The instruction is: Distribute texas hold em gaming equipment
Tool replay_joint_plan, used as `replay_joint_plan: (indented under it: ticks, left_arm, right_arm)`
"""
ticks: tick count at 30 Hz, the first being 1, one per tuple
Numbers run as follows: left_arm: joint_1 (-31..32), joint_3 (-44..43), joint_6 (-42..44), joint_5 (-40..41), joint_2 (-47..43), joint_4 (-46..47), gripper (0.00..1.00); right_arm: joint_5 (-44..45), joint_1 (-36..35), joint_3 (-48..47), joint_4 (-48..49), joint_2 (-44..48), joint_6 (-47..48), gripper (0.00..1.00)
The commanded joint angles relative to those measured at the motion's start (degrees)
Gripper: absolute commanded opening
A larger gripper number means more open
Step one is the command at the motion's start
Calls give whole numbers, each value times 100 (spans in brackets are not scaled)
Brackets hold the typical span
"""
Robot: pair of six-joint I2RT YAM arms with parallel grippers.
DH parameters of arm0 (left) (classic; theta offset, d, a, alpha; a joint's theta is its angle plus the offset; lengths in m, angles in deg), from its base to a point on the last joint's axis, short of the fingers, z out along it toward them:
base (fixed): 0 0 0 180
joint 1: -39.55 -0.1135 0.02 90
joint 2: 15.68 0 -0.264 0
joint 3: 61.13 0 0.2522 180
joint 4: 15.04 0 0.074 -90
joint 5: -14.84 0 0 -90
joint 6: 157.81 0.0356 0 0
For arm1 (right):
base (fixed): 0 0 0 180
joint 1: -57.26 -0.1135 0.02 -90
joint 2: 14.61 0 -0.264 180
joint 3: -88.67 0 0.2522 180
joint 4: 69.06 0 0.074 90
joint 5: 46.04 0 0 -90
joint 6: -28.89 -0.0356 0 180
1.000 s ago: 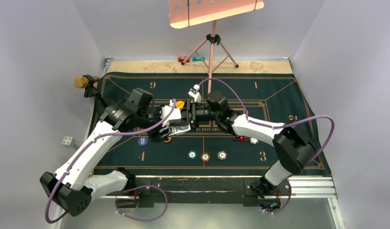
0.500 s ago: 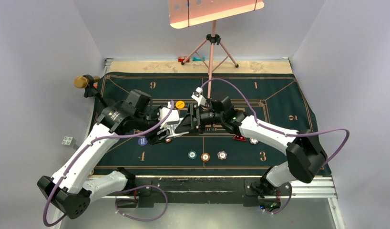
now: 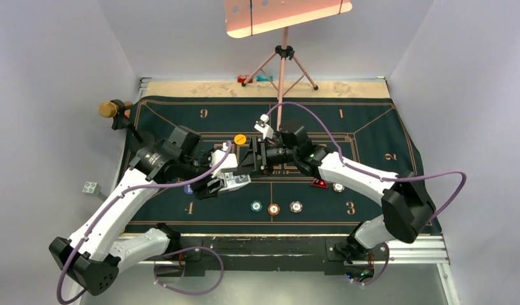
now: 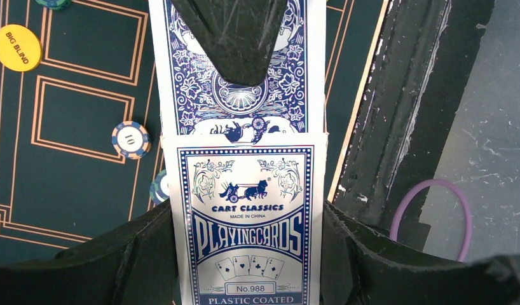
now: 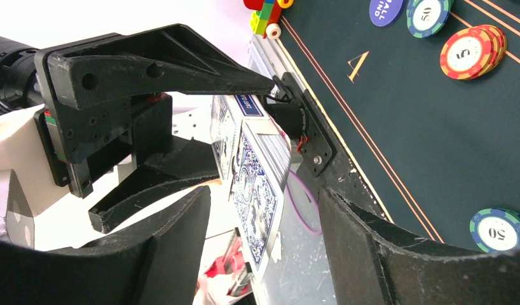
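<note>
My left gripper (image 3: 224, 182) (image 4: 248, 238) is shut on a blue and white playing-card box (image 4: 246, 222), held above the green felt mat (image 3: 372, 133). Blue-backed cards (image 4: 235, 108) stick out of the box's far end. My right gripper (image 3: 250, 160) (image 5: 264, 213) is open and straddles those cards (image 5: 254, 184); one of its fingers (image 4: 235, 38) lies over their backs. On the mat lie a teal chip (image 3: 256, 206), an orange-brown chip (image 3: 273, 208), a white chip (image 3: 296, 206), a red triangular marker (image 3: 319, 184), a yellow disc (image 3: 240, 138) and a blue disc (image 3: 189, 189).
Another white chip (image 3: 338, 187) lies beside the red marker. A pink tripod (image 3: 283, 63) stands at the mat's far edge. A gold-capped stand (image 3: 108, 109) is at the far left. Purple cables loop from both arms. A black rail (image 3: 270, 244) runs along the near edge.
My left gripper has drawn the card box toward the near left. My right gripper has not followed but stays over the cards' far end.
</note>
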Motion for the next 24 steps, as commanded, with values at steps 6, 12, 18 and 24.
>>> replay_joint_plan:
  ticks: [6, 12, 18, 24]
  left_arm:
    - [-6, -38, 15, -241, -146, 138, 0]
    - [1, -109, 19, -268, -220, 27, 0]
    - [-1, -42, -16, -272, -321, 13, 0]
    - [2, -21, -20, -242, -357, 19, 0]
  right_arm:
    - [-76, -2, -137, -251, 63, 288, 64]
    - [-107, 13, -136, -496, 145, 448, 57]
    - [-107, 178, -111, -561, 304, 487, 43]
    - [-97, 312, -78, -795, 457, 525, 37]
